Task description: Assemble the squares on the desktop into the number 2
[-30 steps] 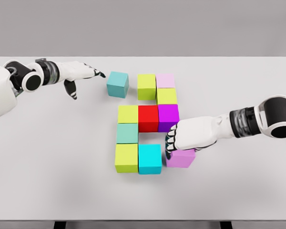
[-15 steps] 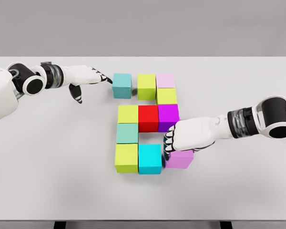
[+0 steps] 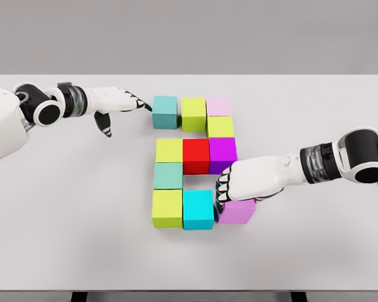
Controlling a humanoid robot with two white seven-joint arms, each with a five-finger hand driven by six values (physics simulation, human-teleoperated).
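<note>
Head view shows your left hand [image 3: 116,100], fingers extended, touching the teal cube [image 3: 165,112] at the figure's top left; rigid and likely light, so push its flat side. Right hand [image 3: 244,179] cups the violet cube [image 3: 237,211].

A white table [image 3: 63,207] stretches under and well past both hands, out to each side. Behind its far edge, beyond the hands, stands a plain grey wall [image 3: 189,34]. Dark leg tops [image 3: 79,296], seemingly, show nearest.

Single head view, high, angled down at white table [image 3: 63,207], arms entering both sides.
</note>
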